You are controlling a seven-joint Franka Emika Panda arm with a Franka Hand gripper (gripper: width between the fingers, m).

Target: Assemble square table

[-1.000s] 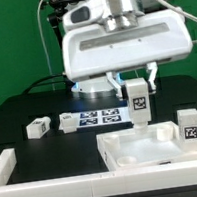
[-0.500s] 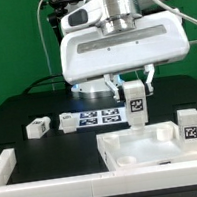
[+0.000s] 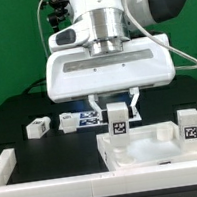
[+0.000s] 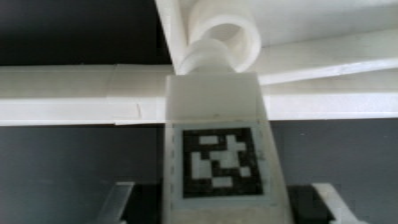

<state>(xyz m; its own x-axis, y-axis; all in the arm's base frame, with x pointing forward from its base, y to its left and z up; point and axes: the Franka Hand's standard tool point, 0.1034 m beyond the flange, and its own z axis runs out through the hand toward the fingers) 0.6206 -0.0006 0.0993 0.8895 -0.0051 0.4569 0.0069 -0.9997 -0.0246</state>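
Observation:
My gripper (image 3: 116, 108) is shut on a white block leg (image 3: 119, 124) with a tag on its face. It holds the leg upright over the near left corner of the white square tabletop (image 3: 144, 153). In the wrist view the leg (image 4: 217, 120) sits between the fingers (image 4: 128, 196), and its far end is at a rounded corner socket (image 4: 222, 45) of the tabletop rim. Whether the leg touches the socket is unclear. A second leg (image 3: 189, 124) stands upright at the tabletop's right corner. Two more legs (image 3: 36, 127) (image 3: 66, 120) lie on the black table at the left.
The marker board (image 3: 93, 117) lies behind the tabletop, partly hidden by the gripper. Long white fence bars run along the front (image 3: 89, 194) and at the front left (image 3: 6, 165). A green backdrop stands behind.
The gripper has carried the leg toward the exterior view's left and lower, from above the tabletop's middle to its near left corner.

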